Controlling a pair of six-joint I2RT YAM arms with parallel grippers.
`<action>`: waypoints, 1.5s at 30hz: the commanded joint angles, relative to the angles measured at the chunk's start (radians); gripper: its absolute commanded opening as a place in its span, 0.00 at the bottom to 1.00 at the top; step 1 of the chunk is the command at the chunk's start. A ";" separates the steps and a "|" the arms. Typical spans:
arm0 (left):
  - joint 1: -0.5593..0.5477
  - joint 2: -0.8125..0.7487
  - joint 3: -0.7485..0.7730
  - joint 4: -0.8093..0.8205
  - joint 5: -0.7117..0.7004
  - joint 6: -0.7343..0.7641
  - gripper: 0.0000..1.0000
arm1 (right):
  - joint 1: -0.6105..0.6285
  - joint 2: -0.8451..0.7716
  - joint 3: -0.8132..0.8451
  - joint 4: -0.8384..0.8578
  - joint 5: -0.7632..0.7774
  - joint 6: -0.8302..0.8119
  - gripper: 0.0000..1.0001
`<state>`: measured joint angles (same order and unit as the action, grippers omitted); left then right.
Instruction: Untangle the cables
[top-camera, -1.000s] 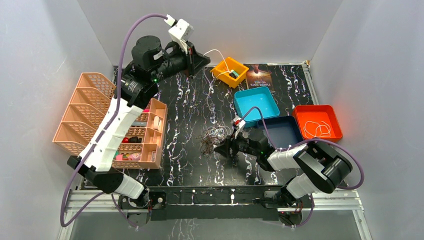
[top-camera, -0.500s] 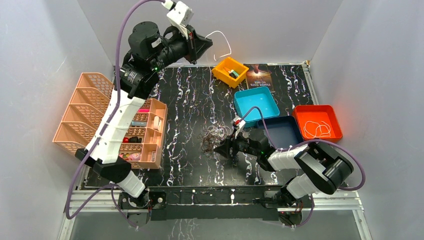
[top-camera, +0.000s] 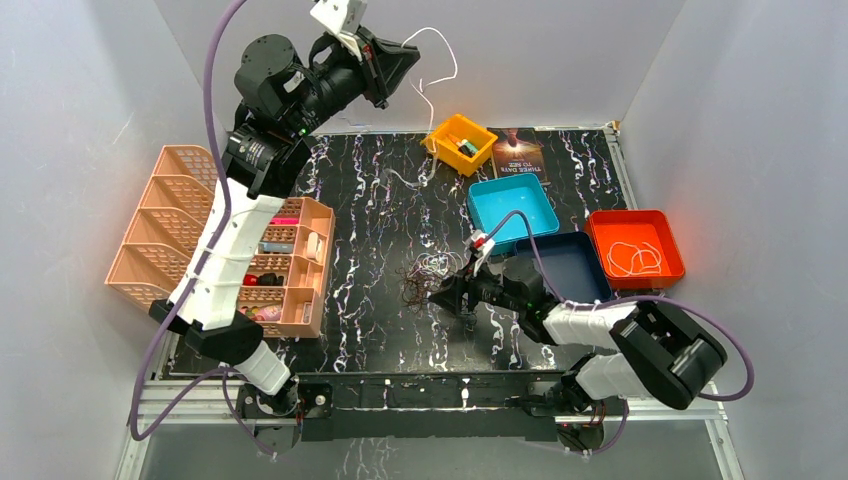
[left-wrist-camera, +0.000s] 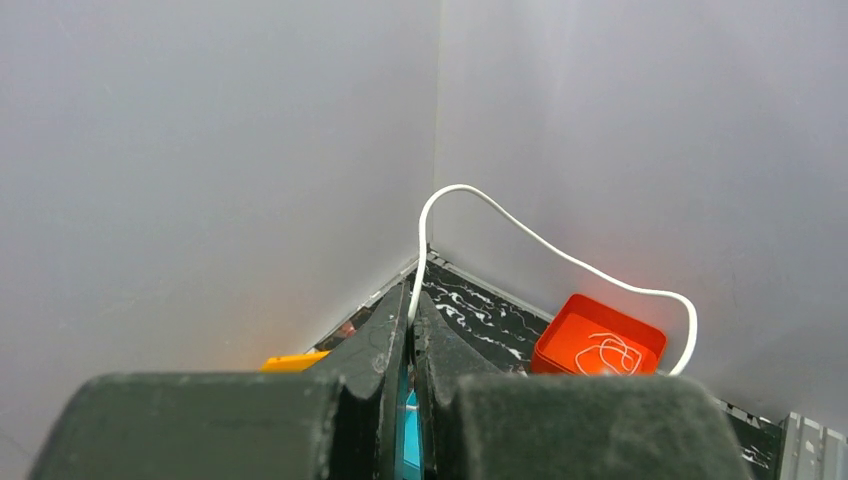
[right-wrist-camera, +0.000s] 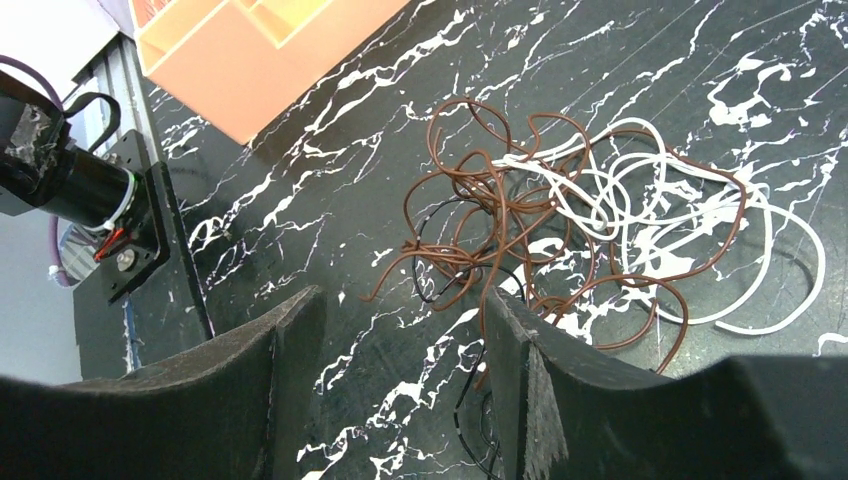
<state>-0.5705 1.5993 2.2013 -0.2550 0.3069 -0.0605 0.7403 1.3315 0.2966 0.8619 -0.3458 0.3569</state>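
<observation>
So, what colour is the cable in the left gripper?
The cable is white; best in left wrist view.

Small loose clump of cables (top-camera: 424, 279) lies flat near the middle of the black marbled table (top-camera: 370, 200): a dark reddish-brown cable (right-wrist-camera: 497, 215) in tangled loops, interlaced with curls of white cable (right-wrist-camera: 640, 190), plus a hair-thin black strand (right-wrist-camera: 425, 285) at one edge. A separate white cable (top-camera: 441, 45) is up in the air, well apart from the clump. It is pinched between the closed fingers of the left gripper (top-camera: 412, 52), arching out in a loop and hanging down toward the far side of the table.
</observation>
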 joint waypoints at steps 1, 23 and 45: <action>0.003 0.002 0.035 0.059 -0.012 -0.005 0.00 | 0.003 -0.071 0.011 -0.016 -0.019 -0.018 0.67; 0.002 -0.036 -0.139 0.081 -0.025 -0.006 0.00 | 0.003 -0.522 0.192 -0.480 0.149 -0.131 0.74; 0.004 -0.092 -0.193 0.082 0.040 -0.044 0.00 | 0.003 -0.362 0.549 -0.359 0.053 -0.451 0.74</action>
<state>-0.5705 1.5711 2.0064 -0.2020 0.3115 -0.0875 0.7410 0.9295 0.7635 0.3882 -0.2050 0.0051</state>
